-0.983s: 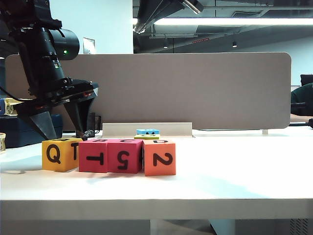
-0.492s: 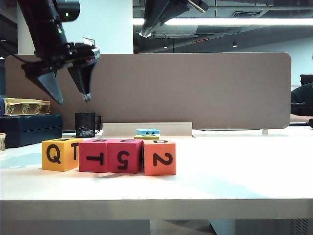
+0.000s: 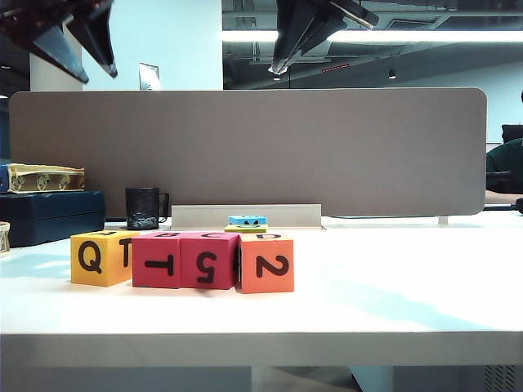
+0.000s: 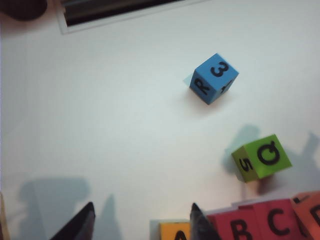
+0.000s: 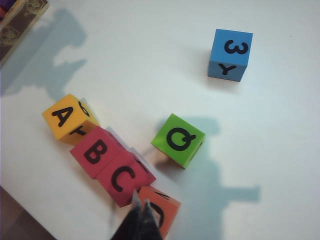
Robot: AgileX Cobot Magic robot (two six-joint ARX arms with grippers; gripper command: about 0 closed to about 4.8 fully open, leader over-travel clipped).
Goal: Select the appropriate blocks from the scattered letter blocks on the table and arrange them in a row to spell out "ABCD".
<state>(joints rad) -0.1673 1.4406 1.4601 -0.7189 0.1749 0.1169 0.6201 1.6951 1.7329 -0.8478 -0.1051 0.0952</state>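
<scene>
White table, plain and flat, carries everything. Grey partition board stands behind it. Near the front edge four cubes sit in a row, sides touching or nearly: yellow block, pink-red block with T, pink-red block with 5, orange block. From above their tops read A, B, C, then the orange top, half hidden behind the gripper. Behind the row, apart: green block close by, blue block farther back.

Left gripper high above the yellow end, fingers parted with a clear gap, holding nothing. Right gripper high above the row's orange end, fingers pressed together, empty.

Judgement: row looks spelled; the step in hand is clearing away. Best done by going straight up and off, no sideways sweep near the blocks. The row bends slightly, yellow sitting a touch off line; a gentle nudge could square it, with care not to turn a block.
</scene>
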